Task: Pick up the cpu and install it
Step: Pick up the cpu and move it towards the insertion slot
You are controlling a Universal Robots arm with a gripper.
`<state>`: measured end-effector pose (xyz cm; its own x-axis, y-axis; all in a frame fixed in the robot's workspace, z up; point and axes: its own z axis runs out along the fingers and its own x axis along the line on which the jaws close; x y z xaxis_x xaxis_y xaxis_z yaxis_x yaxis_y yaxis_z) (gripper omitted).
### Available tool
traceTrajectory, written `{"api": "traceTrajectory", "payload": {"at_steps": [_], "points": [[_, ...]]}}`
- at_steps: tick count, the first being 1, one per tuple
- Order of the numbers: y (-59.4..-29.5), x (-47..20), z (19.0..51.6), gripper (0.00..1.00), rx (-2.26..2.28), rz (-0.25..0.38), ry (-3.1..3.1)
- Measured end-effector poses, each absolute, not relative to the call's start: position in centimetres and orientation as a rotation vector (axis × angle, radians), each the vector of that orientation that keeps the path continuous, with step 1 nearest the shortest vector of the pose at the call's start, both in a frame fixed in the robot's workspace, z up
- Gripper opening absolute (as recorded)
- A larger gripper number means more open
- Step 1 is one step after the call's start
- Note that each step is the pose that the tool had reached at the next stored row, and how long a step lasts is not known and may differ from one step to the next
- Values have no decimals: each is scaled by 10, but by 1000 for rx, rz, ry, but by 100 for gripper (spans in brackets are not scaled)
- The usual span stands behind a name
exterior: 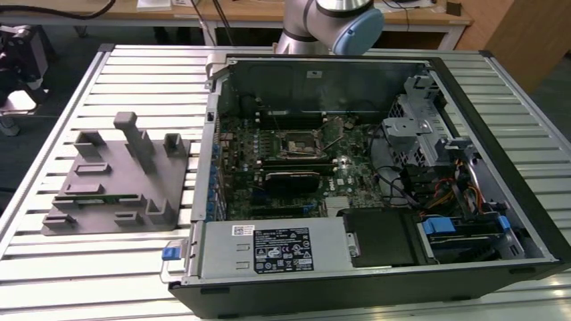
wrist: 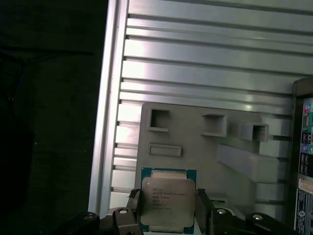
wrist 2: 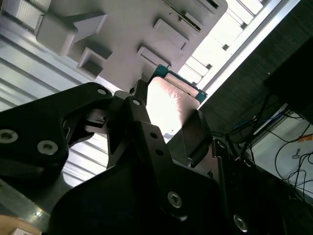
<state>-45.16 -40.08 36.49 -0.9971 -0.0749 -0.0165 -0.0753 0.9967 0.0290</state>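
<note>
Claw (wrist: 168, 208) closed narrow on the cpu (wrist: 167, 198), fingers (wrist: 203, 210) pinching two opposite edges, silvery top facing the first wrist view. Same grip in the second wrist view: claw (wrist 2: 168, 120), cpu (wrist 2: 168, 103). Cpu looks held clear above the grey fixture (wrist: 195, 147). The fixture lies on the slatted bench (wrist: 195, 63) toward its edge on the exterior view's left, beside the open computer case (exterior: 357, 167). Risk: thin-edge pinch, so the chip may slip or tilt; seated crooked in the socket (exterior: 297, 142), it could bend pins.

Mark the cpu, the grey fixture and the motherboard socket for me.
cpu (wrist: 167, 201): first wrist view, centre of its metal top.
grey fixture (exterior: 93, 184): exterior view, flat base.
socket (exterior: 298, 142): exterior view, its middle.
</note>
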Motion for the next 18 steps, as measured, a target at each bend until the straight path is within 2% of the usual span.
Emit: {"api": "traceTrajectory", "payload": {"at_steps": [18], "points": [[-398, -452, 400, 53, -117, 46, 3120]]}}
